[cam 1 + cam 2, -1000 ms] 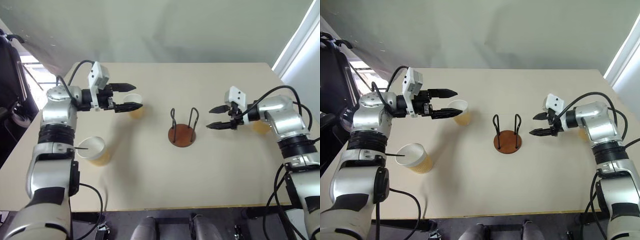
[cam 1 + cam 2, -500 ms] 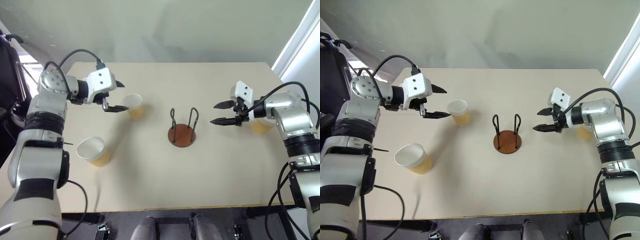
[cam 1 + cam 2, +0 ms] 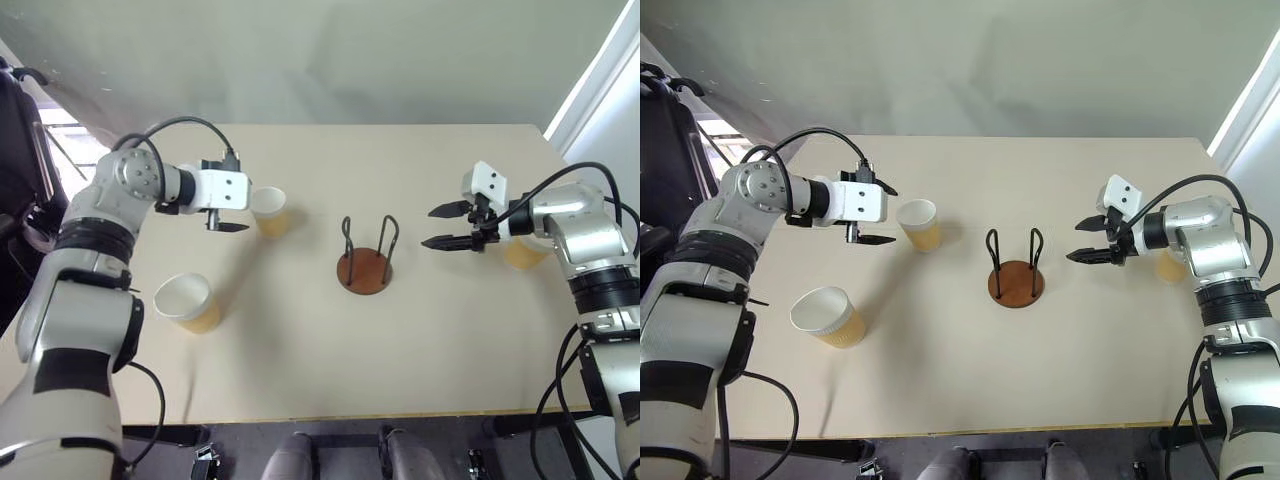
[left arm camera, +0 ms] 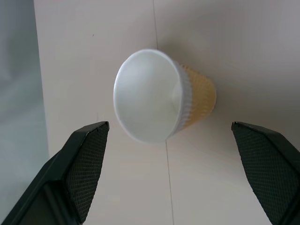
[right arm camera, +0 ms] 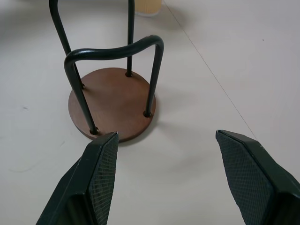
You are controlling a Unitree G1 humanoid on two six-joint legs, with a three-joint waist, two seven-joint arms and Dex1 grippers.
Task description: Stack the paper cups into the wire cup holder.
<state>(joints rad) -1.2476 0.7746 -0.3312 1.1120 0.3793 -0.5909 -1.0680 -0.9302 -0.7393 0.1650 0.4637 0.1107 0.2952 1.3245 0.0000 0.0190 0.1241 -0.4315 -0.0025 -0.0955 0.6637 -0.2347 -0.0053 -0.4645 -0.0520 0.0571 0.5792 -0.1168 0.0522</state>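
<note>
The wire cup holder (image 3: 364, 262) stands empty at the table's middle, its brown base and dark loops also in the right wrist view (image 5: 112, 101). One paper cup (image 3: 268, 210) stands upright left of it. My left gripper (image 3: 240, 208) is open just left of this cup, pointing at it without touching; the cup (image 4: 159, 96) lies between and beyond the fingers (image 4: 79, 164). A second paper cup (image 3: 186, 302) stands nearer the front left. The third paper cup (image 3: 522, 252) is partly hidden behind my right arm. My right gripper (image 3: 430, 228) is open and empty, right of the holder.
The beige table (image 3: 300, 370) has free room in front of the holder. A dark chair (image 3: 20, 170) stands past the table's left edge. A grey wall lies behind the table's far edge.
My left gripper has rolled and drawn back from over the cup's rim to just left of the cup, tilting downward. The right gripper has stayed where it was.
</note>
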